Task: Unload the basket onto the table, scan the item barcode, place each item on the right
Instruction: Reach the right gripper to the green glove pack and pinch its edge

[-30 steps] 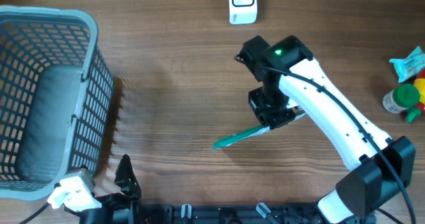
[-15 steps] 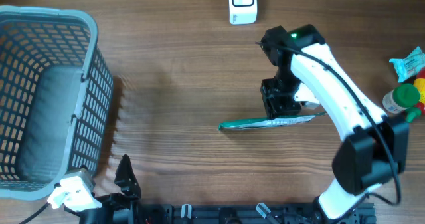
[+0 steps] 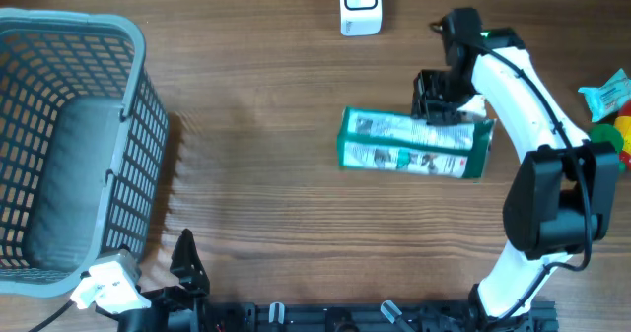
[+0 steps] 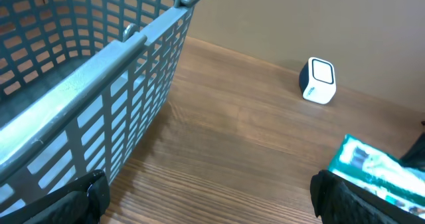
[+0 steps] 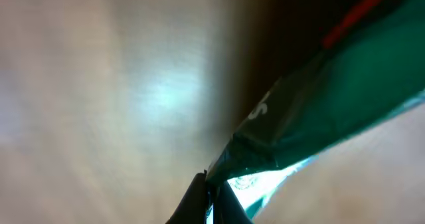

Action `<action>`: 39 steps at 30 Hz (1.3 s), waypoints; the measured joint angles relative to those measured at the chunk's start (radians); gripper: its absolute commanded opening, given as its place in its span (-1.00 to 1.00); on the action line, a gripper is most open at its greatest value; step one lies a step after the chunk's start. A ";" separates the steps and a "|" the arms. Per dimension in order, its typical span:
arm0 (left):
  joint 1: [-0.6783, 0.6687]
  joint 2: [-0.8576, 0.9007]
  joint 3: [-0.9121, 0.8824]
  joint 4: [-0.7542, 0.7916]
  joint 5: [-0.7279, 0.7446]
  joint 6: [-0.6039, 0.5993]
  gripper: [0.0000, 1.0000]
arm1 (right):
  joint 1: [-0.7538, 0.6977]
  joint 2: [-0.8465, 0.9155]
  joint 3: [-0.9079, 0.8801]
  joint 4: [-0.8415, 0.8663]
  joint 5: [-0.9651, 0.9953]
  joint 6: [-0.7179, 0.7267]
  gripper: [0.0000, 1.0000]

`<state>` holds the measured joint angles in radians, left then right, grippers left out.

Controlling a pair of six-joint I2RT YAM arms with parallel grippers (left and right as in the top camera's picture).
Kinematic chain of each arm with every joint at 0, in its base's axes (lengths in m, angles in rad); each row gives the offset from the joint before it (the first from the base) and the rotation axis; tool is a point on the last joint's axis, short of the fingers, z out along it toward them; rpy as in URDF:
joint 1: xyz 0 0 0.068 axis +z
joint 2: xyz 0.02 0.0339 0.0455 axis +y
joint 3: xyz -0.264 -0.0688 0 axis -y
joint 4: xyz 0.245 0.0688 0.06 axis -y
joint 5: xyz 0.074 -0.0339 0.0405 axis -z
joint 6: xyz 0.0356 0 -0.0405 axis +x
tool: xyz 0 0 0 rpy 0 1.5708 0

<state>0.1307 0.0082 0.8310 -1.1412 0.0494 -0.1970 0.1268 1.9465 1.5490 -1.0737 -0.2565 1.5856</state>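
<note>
The item is a flat green and white packet [image 3: 409, 145]. It hangs over the middle right of the table with its printed face turned up to the overhead camera. My right gripper [image 3: 444, 100] is shut on its far edge. In the right wrist view the fingers [image 5: 211, 194] pinch the packet's seam [image 5: 332, 98]. The white scanner [image 3: 360, 5] stands at the far edge and also shows in the left wrist view [image 4: 317, 81]. My left gripper [image 4: 209, 187] is open and empty high above the table at the near left, beside the basket. The packet's corner [image 4: 378, 174] shows to its right.
A grey mesh basket [image 3: 138, 96] takes up the left side, and its wall [image 4: 99, 84] stands close to my left gripper. At the right edge lie a small packet [image 3: 603, 94] and bottles [image 3: 601, 147].
My right arm has swung down and toward the far edge and turned the packet from edge-on to flat, with its printed face upward. The left arm has stayed still.
</note>
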 measured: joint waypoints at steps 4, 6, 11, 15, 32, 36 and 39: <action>0.000 0.000 0.000 0.000 0.000 0.000 1.00 | -0.006 0.000 -0.002 0.142 0.029 -0.170 -0.91; 0.000 0.000 0.000 0.000 0.000 0.000 1.00 | -0.006 0.000 -0.002 0.160 0.040 -0.251 -0.91; 0.000 0.000 0.000 0.000 0.000 0.000 1.00 | -0.006 0.000 -0.002 0.224 0.052 -0.528 -0.91; 0.000 0.000 0.000 0.000 0.000 0.000 1.00 | -0.006 0.000 -0.002 0.270 0.043 -0.803 -0.91; 0.000 0.000 0.000 0.000 0.000 0.000 1.00 | 0.423 0.000 -0.002 0.042 0.379 -1.539 -0.91; 0.000 0.000 0.000 0.000 0.000 0.000 1.00 | 0.485 0.000 -0.002 0.037 0.605 -1.405 -0.87; 0.000 0.000 0.000 0.000 0.000 0.000 1.00 | 0.491 0.000 -0.002 0.031 0.660 -1.356 -0.91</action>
<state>0.1307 0.0082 0.8310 -1.1412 0.0494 -0.1970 0.6178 1.9469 1.5467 -1.0424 0.4030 0.2298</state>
